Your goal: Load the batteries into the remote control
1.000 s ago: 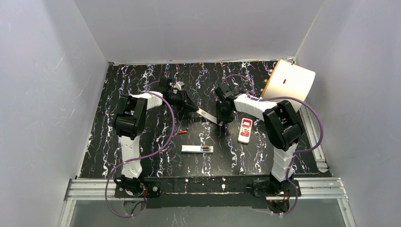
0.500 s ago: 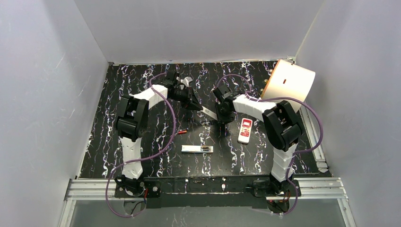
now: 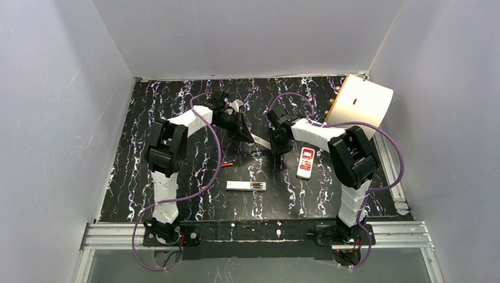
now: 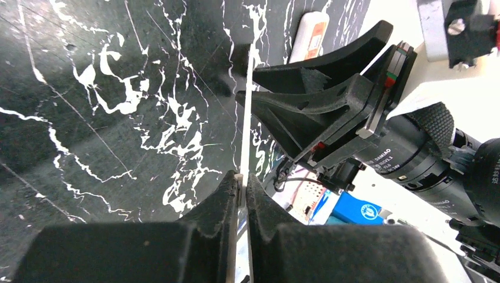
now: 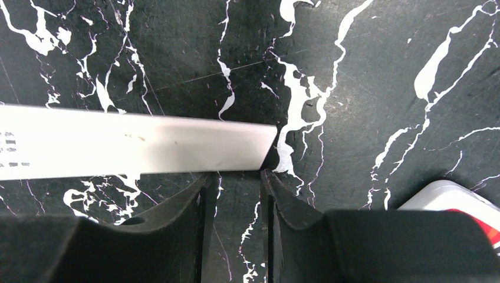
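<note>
Black table (image 3: 283, 203) veined in white, underneath everything. At its far right corner, a big white drum (image 3: 361, 105) with an orange side.

Toward the back of the table, two pincers meeting at a thin, flat white strip (image 5: 147, 147). Left gripper (image 4: 241, 177) pressed together on one end of that strip, pinching it edge-on between the fingers. Right gripper (image 5: 234, 175) parted by a narrow gap, nothing between the fingers, tips right at the strip's free end.

Just right of that gripper, flat on the table, a white remote (image 3: 305, 162) with a red patch. Nearer the arm bases, a silver remote (image 3: 246, 186) lying left to right, with a dark recess toward its right end; contents too small to tell.

Smallest of all, one battery (image 3: 228, 164): a tiny orange-red cylinder, ends too small to make out. Lies loose on the table, up and left of the silver remote, well apart from both grippers.
</note>
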Controlling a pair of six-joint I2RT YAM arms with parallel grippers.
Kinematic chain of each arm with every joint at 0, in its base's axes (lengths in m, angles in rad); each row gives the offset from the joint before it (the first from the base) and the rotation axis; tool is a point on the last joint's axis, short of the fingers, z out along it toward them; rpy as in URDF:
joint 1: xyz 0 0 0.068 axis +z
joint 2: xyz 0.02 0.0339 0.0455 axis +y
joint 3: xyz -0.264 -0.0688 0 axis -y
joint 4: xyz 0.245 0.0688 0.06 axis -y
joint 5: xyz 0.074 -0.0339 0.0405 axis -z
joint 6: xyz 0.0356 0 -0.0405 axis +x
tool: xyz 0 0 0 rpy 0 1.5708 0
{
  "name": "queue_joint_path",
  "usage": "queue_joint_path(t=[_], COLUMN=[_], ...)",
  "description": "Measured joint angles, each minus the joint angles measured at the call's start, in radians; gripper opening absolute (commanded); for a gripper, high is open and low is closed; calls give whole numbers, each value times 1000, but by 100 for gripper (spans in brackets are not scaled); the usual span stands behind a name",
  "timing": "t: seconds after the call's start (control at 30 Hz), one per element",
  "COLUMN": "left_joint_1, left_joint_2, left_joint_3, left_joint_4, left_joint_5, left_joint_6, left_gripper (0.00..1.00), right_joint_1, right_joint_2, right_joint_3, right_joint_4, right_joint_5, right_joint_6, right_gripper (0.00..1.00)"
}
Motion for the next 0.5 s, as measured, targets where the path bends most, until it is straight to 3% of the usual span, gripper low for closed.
queue_joint_path(t=[0.3,0.5], left_joint_1=[8,44], left_joint_2=[-1,-16], left_joint_3=[73,73], left_joint_4=[-46,-73], left_joint_5=[-29,32], left_joint_6=[73,116], left_gripper=[0,0], right_joint_1=[-3,-31], right_joint_2=[-34,-155], right_joint_3=[-43,-97], right_joint_4=[50,85], right_joint_5=[-43,-132], right_joint_6=[3,32], right_gripper=[50,70])
